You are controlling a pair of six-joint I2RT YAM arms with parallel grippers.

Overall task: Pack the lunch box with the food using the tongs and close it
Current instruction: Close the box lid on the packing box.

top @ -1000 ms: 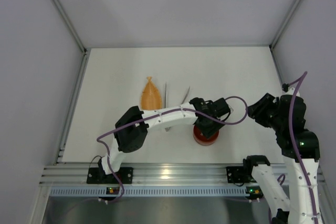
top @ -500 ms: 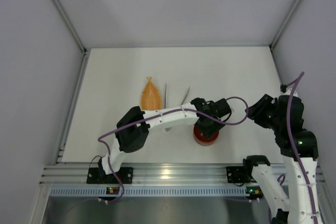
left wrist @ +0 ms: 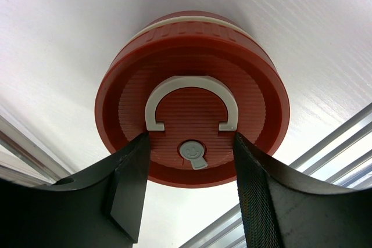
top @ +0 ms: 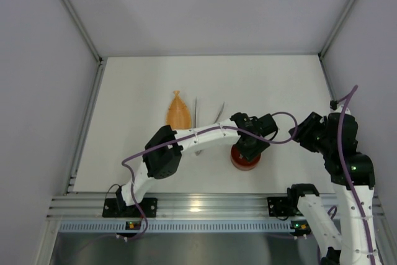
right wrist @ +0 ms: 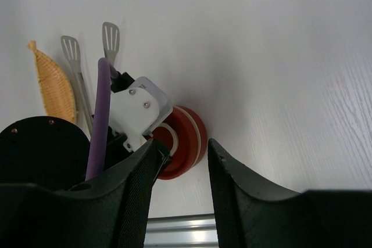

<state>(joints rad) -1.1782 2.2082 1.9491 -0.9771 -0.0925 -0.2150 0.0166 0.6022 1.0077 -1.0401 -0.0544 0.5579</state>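
Note:
The lunch box stands near the table's front with its red lid [top: 245,161] [left wrist: 192,56] [right wrist: 189,135] on it; only a pale band shows under the lid. My left gripper [top: 249,148] [left wrist: 192,140] points down onto the lid, part open, one fingertip at each end of the white curved handle [left wrist: 192,85], holding it between them. My right gripper [top: 305,130] [right wrist: 185,145] hangs open and empty to the right of the box. The tongs [top: 208,116] [right wrist: 75,68] lie flat behind the left arm. The food is out of view.
An orange woven basket [top: 178,111] [right wrist: 55,82] lies just left of the tongs. Aluminium rails [top: 198,204] run along the near edge, close in front of the box. Grey walls enclose the table on three sides.
The left arm has shifted a little to the right above the lid, its elbow shifting to the right too. The right arm has barely moved. Neither gripper's opening has changed.

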